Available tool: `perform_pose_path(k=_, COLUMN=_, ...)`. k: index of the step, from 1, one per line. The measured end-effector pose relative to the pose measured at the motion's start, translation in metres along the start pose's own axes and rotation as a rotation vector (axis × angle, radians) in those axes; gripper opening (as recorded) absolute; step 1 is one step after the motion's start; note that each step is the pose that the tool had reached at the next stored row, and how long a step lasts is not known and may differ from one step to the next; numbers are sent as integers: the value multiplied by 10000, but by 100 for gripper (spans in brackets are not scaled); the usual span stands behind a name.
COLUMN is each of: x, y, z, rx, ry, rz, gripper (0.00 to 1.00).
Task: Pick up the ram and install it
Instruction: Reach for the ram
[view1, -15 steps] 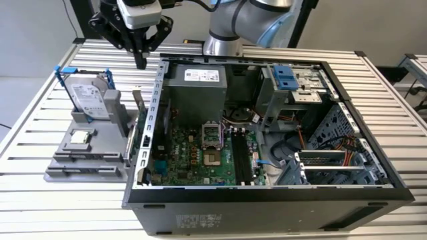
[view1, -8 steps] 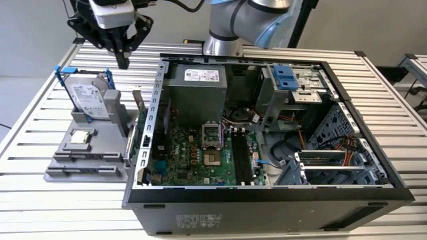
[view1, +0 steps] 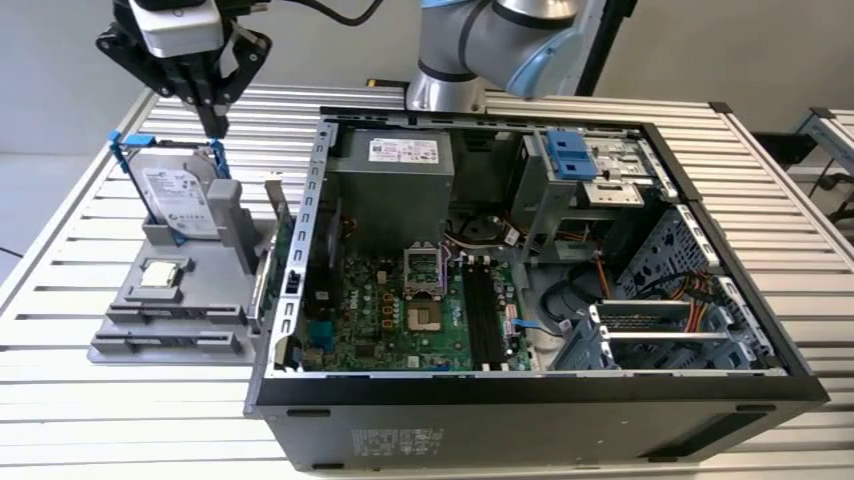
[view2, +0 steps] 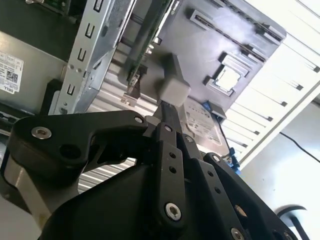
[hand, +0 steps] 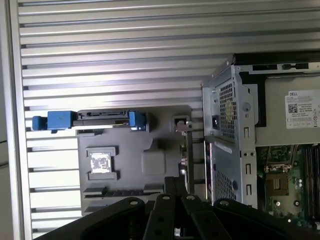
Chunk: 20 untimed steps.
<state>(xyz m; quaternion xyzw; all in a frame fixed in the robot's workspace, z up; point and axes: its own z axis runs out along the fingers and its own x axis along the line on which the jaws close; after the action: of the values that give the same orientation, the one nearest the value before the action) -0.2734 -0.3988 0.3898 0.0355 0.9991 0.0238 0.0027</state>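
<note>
The graphics card is a thin dark board standing on edge in the grey holder (view1: 160, 335), close against the open computer case's side wall. Both wrist views show it edge-on. My gripper (view1: 211, 124) hangs above the far end of the holder, over the hard drive (view1: 180, 195), to the exterior view's left of the graphics card and well above it. Its black fingers (view2: 167, 112) (hand: 175, 184) are pressed together with nothing between them. The dark memory slots (view1: 483, 315) lie on the motherboard inside the case.
The open computer case (view1: 694, 200) takes up the middle and the exterior view's right of the slatted table (view1: 80, 240). A silver processor chip (view1: 163, 272) sits on the holder in front of the hard drive. The arm's base (view1: 447, 90) stands behind the case.
</note>
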Motion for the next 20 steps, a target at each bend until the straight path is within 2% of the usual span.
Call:
perform_pose_path(k=6, x=193, y=-14, z=5, rx=4, ry=58, rz=3, gripper=0)
perform_pose_path(k=13, x=371, y=-27, z=12, rx=12, ry=172, rz=8, gripper=0)
perform_pose_path(k=20, x=578, y=-42, z=18, rx=19, ry=266, rz=12, gripper=0)
